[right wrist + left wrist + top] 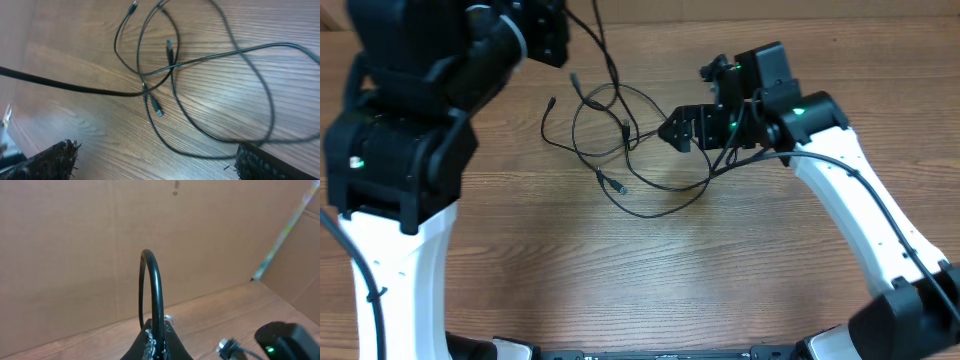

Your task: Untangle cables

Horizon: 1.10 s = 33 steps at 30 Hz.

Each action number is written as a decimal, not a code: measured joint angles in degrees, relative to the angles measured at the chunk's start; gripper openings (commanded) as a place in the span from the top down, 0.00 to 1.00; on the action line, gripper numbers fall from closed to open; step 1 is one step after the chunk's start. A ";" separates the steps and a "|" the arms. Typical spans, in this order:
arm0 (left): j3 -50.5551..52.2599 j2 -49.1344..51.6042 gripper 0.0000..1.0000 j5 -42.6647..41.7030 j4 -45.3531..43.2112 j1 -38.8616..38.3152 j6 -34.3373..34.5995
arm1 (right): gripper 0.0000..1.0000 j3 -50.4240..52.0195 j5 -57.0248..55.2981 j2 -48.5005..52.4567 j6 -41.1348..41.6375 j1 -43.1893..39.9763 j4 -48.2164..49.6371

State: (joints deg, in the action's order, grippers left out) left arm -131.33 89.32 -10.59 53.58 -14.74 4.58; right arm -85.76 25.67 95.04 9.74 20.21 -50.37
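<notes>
Several thin black cables (625,150) lie in crossing loops on the wooden table, with small plugs (602,180) at their ends. In the left wrist view my left gripper (160,332) is shut on one black cable (158,290), which arches up out of the jaws. From overhead the left gripper (555,35) is raised at the top left and a strand (608,60) runs down from there into the tangle. My right gripper (672,130) stands open at the tangle's right edge. Its fingers (50,160) are well above the cables (200,135) without touching them.
A taut strand (65,86) crosses the right wrist view from the left into the knot (144,85). Loose plugs (170,50) lie among the loops. A brown cardboard wall (75,240) stands behind the table.
</notes>
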 measured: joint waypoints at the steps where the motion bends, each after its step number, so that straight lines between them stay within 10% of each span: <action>1: 0.00 -0.24 0.96 -0.83 0.02 0.85 0.11 | 0.00 0.00 1.07 0.87 -1.11 0.42 0.66; 17: 0.04 -0.68 0.96 -4.48 1.84 2.80 1.46 | 0.01 0.07 9.55 11.02 -6.60 7.74 22.29; 21: 0.07 -0.68 0.96 -4.68 2.16 2.80 1.49 | 0.24 0.09 9.81 13.35 -6.88 8.35 26.53; 25: 0.07 -0.68 0.96 -4.70 2.19 2.80 1.49 | 0.92 0.09 9.79 13.55 -6.88 8.33 28.94; 33: 0.07 -0.68 0.96 -4.87 3.89 2.80 1.49 | 0.96 -0.13 6.54 13.22 -3.39 7.50 20.46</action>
State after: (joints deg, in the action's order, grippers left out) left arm -131.26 88.64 -15.46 57.47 -11.94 6.07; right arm -85.89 32.21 108.27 6.35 27.70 -29.91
